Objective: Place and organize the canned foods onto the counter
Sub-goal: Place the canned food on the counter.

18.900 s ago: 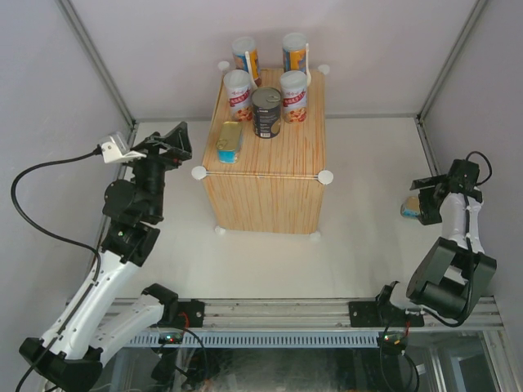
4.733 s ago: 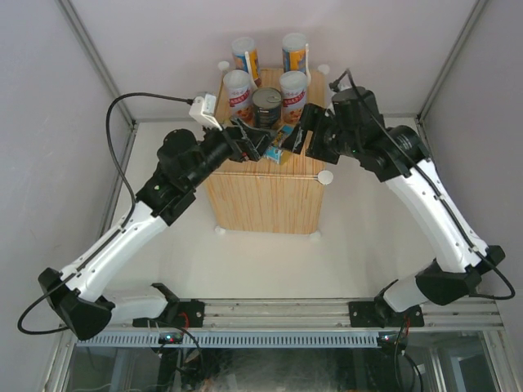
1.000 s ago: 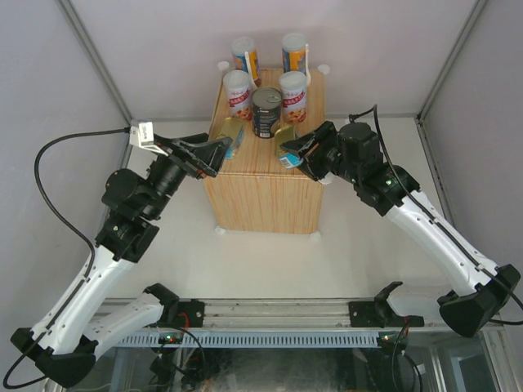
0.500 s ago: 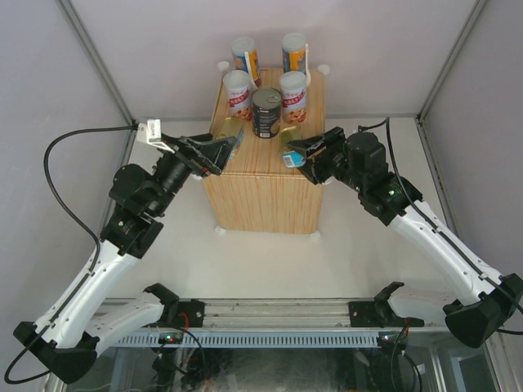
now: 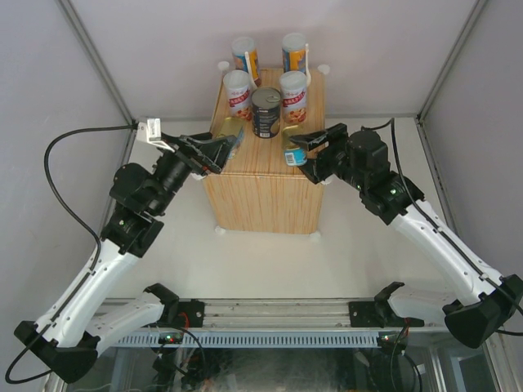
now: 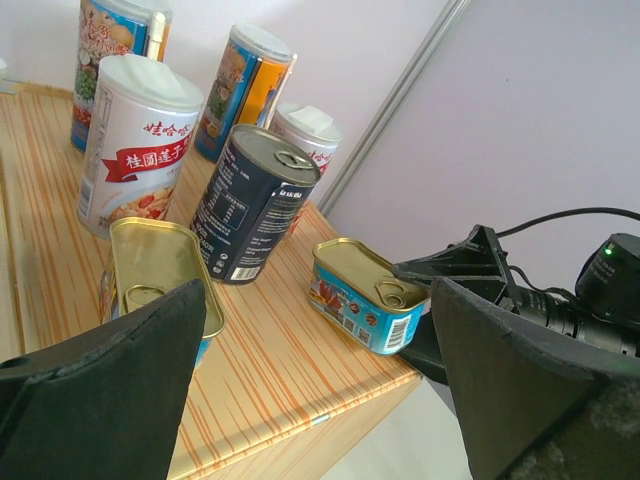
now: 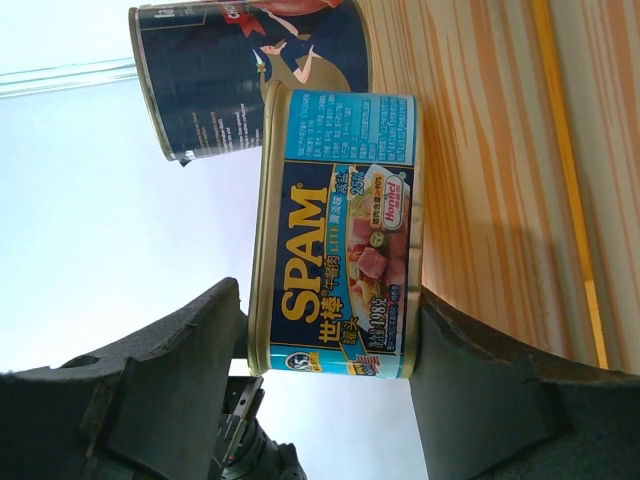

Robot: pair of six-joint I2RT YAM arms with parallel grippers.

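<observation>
The counter [image 5: 265, 175] is a light wood-grain box. At its back stand two tall blue-orange cylinders [image 5: 243, 55] [image 5: 294, 51]. Before them stand two white-red cans [image 5: 239, 91] [image 5: 293, 94] and a dark can [image 5: 265, 112]. One flat gold-blue tin [image 6: 160, 265] lies front left, just beyond my open left gripper [image 6: 320, 400] [image 5: 219, 145]. The other tin [image 7: 340, 230] [image 5: 295, 150] lies at the front right corner. My right gripper [image 7: 330, 300] [image 5: 306, 152] straddles it, open, with a thin gap at the lid.
White round knobs [image 5: 324, 70] mark the counter's corners. The counter's front edge [image 6: 300, 430] drops to the white table [image 5: 270, 261]. Grey walls and metal posts [image 5: 445, 65] close in the back and sides. My two arms flank the counter's front.
The right gripper has set its tin flat on the front right corner and is opening its jaws. The left gripper crept slightly toward the counter, staying open.
</observation>
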